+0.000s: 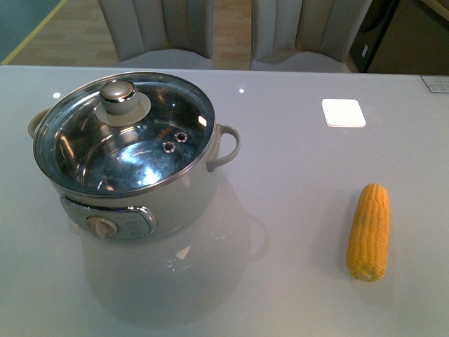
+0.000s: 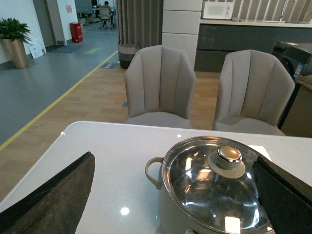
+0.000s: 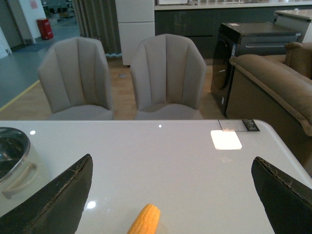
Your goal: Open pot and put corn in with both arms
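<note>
Glass lid (image 1: 151, 144) covers the pot (image 1: 184, 200), its smooth knob (image 1: 118, 92) may slip from my left gripper (image 2: 173, 160) (both gape wide, empty), and the corn (image 1: 370, 232) may roll off my right gripper (image 3: 171, 160).

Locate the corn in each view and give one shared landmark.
Front: corn on the table, right of the pot.
Left wrist: not in view.
Right wrist: only its tip, cut by the picture edge.
Shared landmark: the pot, in all three.
</note>
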You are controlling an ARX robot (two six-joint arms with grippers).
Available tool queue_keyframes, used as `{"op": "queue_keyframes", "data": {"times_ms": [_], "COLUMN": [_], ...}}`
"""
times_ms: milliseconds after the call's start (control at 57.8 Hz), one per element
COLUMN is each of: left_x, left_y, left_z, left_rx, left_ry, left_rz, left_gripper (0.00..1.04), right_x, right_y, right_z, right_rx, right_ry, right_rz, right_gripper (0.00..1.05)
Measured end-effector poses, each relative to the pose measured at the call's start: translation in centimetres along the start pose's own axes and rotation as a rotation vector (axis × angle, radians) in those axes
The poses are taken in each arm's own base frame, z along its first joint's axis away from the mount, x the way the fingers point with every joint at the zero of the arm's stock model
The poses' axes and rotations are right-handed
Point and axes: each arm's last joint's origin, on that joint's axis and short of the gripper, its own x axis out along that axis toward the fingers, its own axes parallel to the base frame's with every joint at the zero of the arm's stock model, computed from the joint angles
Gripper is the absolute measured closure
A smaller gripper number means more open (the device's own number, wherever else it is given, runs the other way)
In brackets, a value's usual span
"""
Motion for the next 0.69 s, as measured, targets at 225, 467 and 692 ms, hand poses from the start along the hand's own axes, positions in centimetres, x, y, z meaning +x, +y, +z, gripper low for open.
{"op": "queue_keyframes", "data": {"times_ms": [225, 467, 692], "left_x": [0.00, 0.00, 0.10], "left_y": [0.00, 0.00, 0.04], "left_z": [0.00, 0.00, -0.26], "left_rx": [0.000, 0.000, -0.117], "left_ry": [0.000, 0.000, 0.377], "left_rz": [0.000, 0.000, 0.223], "left_gripper": [0.07, 0.07, 0.07], "right_x": [0.00, 0.00, 0.00], "right_y": [0.00, 0.00, 0.00], "right_z": [0.00, 0.00, 0.00], "right_rx": [0.000, 0.000, 0.000], "right_ry": [0.000, 0.000, 0.000], "right_rz": [0.000, 0.000, 0.000], "right_gripper": [0.09, 0.09, 0.09]}}
